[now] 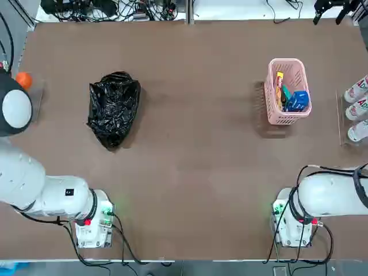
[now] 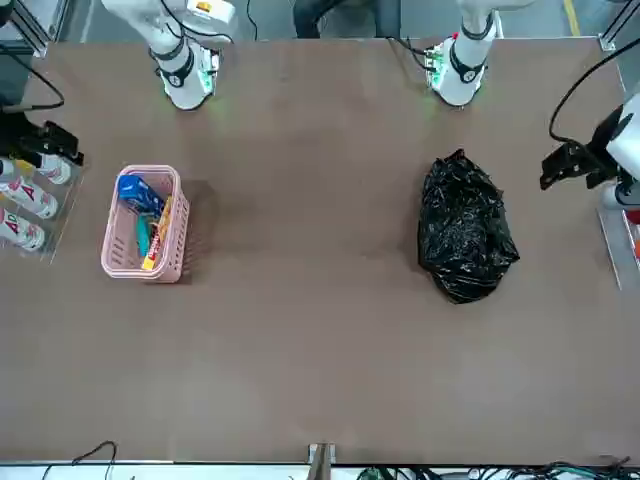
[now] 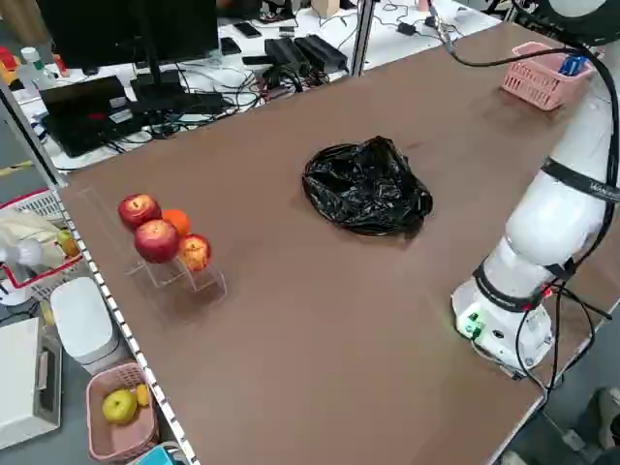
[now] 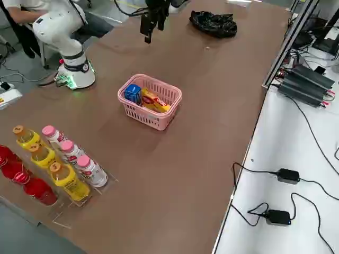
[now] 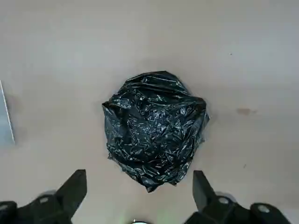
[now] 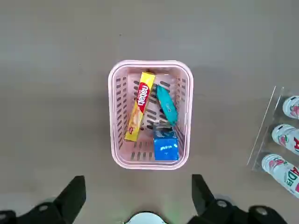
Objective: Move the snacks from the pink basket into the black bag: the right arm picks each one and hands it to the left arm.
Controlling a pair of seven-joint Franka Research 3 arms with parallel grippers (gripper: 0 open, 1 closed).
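Note:
The pink basket (image 1: 287,114) stands at the table's right and holds the snacks: a blue packet (image 6: 166,147), a long yellow one with red print (image 6: 140,105) and a teal one (image 6: 167,105). The black bag (image 1: 114,108) lies crumpled at the left. My right gripper (image 6: 138,179) hangs high above the basket, open, with nothing between its fingers; the front view shows it (image 2: 50,145) at the table's edge by the bottles. My left gripper (image 5: 140,179) hovers high over the bag, open and empty too, and shows (image 2: 565,165) beside the bag in the front view.
White bottles with red lettering (image 1: 357,106) stand in a clear rack just right of the basket. Red and orange fruits (image 3: 160,237) sit on a clear stand at the table's left edge. Both arm bases (image 1: 92,224) (image 1: 290,221) stand at the near edge. Cables lie beyond the far edge.

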